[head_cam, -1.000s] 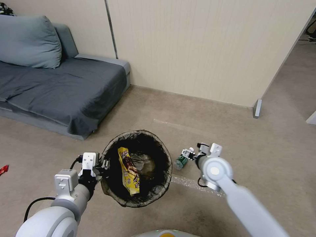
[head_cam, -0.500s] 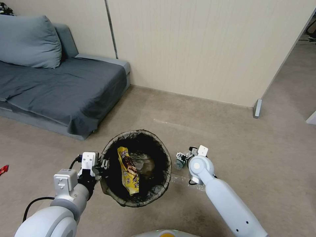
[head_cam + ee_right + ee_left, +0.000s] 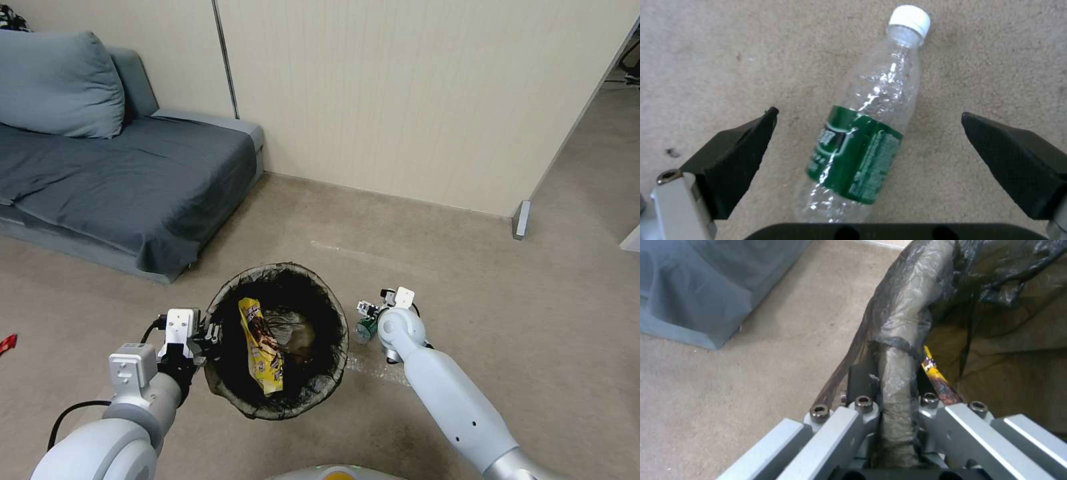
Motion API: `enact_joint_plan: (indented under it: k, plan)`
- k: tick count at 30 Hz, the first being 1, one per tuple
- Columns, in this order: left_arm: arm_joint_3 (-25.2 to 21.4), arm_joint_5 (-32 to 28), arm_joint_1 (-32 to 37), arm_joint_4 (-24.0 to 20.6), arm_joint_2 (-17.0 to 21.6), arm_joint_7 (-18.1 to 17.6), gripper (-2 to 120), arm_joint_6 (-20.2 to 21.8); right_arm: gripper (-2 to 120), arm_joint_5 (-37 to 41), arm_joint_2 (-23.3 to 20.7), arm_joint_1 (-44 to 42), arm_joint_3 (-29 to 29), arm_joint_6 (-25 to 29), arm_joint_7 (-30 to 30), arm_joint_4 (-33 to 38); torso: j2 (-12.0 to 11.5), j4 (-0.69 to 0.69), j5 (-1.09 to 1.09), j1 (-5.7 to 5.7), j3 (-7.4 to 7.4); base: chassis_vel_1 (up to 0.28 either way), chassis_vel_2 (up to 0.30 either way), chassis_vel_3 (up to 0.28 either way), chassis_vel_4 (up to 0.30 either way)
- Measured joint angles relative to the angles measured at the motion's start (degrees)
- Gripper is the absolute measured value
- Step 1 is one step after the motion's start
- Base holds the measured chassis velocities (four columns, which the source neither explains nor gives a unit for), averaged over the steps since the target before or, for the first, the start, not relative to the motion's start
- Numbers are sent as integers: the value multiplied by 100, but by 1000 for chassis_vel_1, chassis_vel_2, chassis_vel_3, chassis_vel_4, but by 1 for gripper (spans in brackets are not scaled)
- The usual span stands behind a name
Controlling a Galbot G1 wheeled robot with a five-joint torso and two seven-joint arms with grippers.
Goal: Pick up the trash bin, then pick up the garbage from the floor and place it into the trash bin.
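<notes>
While trash bin (image 3: 277, 340) is held by rim in clamped left gripper (image 3: 893, 400), plastic bottle (image 3: 865, 140) lies on carpet between spread right gripper (image 3: 869, 133) fingers (crushed, slick): could be squeezed out sideways.

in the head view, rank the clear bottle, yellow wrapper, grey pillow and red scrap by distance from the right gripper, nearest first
From the right gripper:
1. Clear plastic bottle with green label, on the floor right beneath it.
2. Yellow snack wrapper, inside the bag-lined round trash bin.
3. Small red scrap, far left floor.
4. Grey pillow, on the sofa.

Bottle (image 3: 862, 133) on beige carpet (image 3: 300, 220)
</notes>
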Motion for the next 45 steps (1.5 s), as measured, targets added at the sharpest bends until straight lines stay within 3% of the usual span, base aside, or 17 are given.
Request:
enact_joint_plan:
  k: [10, 26, 34, 36, 43, 45]
  plan:
    - [5, -56, 7, 0, -29, 13, 1, 16, 100, -281, 251, 125, 100, 67, -275, -684, 0, 0, 0, 0, 0, 0, 0, 0, 0]
    - [26, -74, 8, 0, -101, 18, 1, 23, 99, -702, 372, 82, 125, 167, -665, -1090, 0, 0, 0, 0, 0, 0, 0, 0, 0]
    - [34, -72, 0, 0, -106, 17, 1, 24, 72, -782, 371, -11, 97, 167, -850, -1110, 0, -1, -1, -1, 0, 0, 0, 0, 0]
    - [34, -72, -6, 0, -106, 16, 1, 24, 59, -810, 357, -34, 107, 171, -939, -1118, 0, -4, -5, 0, -1, 0, 0, 0, 0]
    - [43, -72, -21, 0, -104, 14, 1, 24, 41, -825, 357, -39, 110, 177, -1019, -1148, 1, -4, -5, -1, -1, 0, 0, 0, 0]
    - [43, -73, -29, 0, -103, 14, 1, 24, 35, -834, 371, -43, 109, 188, -1070, -1163, 1, 1, -1, -1, -1, 0, 0, 0, 0]
